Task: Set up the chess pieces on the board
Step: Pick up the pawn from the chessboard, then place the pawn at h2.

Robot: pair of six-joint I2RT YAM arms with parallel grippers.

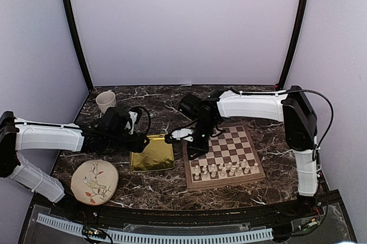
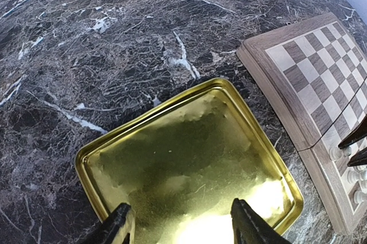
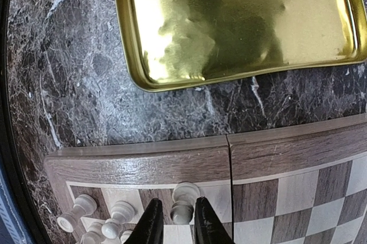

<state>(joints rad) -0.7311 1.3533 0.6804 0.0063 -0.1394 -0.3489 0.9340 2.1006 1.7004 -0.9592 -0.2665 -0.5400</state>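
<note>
Marble tabletop (image 1: 172,189): we judge setup nearly done, chess pieces (image 1: 223,169) ranked on the board (image 3: 137,163); right gripper (image 3: 178,209) straddles one, grip unclear; left gripper (image 2: 180,205) partly open, empty.

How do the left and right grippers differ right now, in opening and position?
The left gripper stands partly open; the right gripper shows only a narrow gap. The left gripper hangs over the gold tray with nothing between its fingers; the right gripper is at the board edge with one chess piece between its fingers, grip unclear. Both have black fingers pointing down.
</note>
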